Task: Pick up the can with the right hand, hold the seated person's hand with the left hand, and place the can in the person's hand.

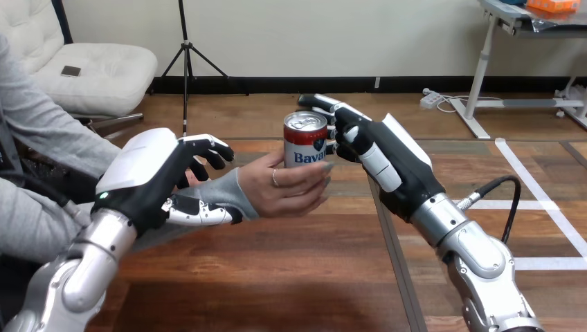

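The far left comes first: the robot's left arm [83, 266] rises from the bottom corner of the head view, and its left hand [149, 176] is partly open by the person's wrist [223, 190]. The fingers [208, 149] curl over the top of the grey cuff, and the thumb [201, 213] lies along its underside, with a gap between the fingers and the cuff.

Just to the right, the person's hand [284, 190] is stretched out above the wooden table [277, 277], palm turned in toward the can. Its fingers are wrapped round the lower front of the can [305, 142]. The can stands upright in that hand (red and white, with a silver top and the pull tab unopened) and is clear of the table surface.

Further right, the right hand [387, 155] is against the can's right side. Its fingers [325, 104] bend round the back of the can near the rim, and its thumb [370, 159] is angled in toward the can's near side. Both the robot's hand and the person's hand are therefore on the can. The right arm [477, 256] runs down to the lower right corner.
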